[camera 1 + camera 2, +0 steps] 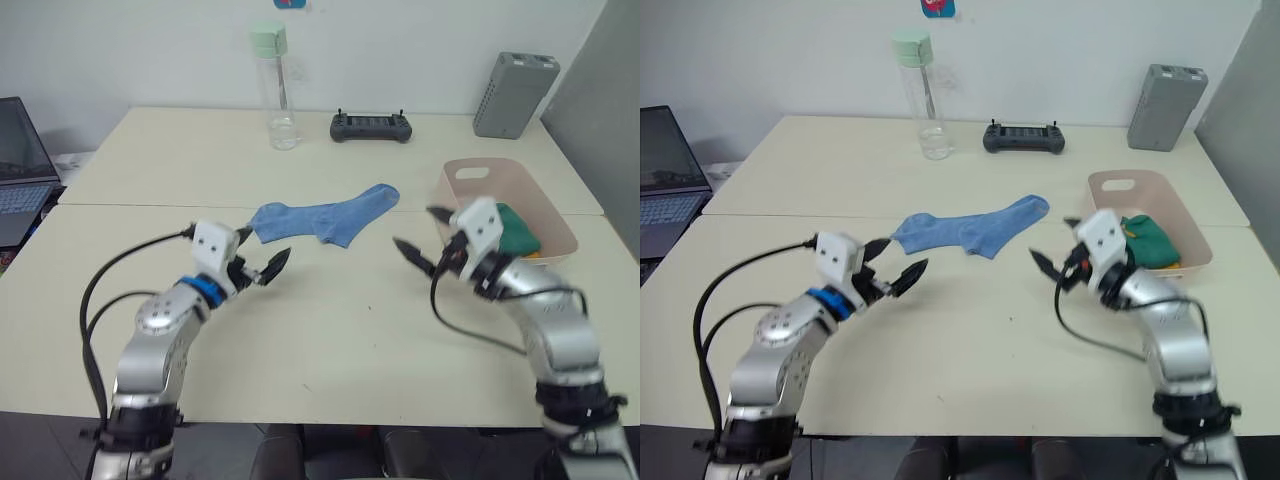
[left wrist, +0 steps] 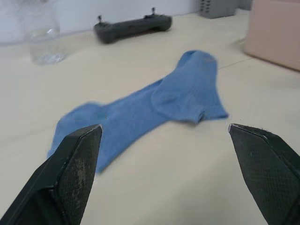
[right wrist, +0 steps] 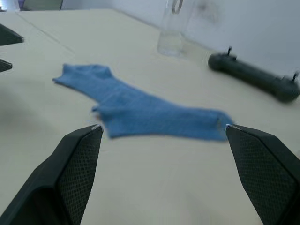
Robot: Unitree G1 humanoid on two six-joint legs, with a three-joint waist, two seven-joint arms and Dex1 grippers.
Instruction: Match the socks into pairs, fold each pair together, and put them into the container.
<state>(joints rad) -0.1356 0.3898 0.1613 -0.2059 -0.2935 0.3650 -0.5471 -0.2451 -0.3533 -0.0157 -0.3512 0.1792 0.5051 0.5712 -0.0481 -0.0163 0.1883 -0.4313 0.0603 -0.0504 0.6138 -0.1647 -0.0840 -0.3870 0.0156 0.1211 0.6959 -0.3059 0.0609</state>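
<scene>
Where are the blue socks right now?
The blue socks lie flat on the table, mid-scene in the head views, between the open left tool and the container.

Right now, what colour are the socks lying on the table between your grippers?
Light blue. The socks show best in the left wrist view, lying flat on the table.

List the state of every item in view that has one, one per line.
Blue socks: flat on the table, overlapping, unfolded.
Pink container: holds green socks, yellow beneath.
Left gripper: open, empty.
Right gripper: open, empty.
Water bottle: upright, capped.
Laptop: open.
</scene>
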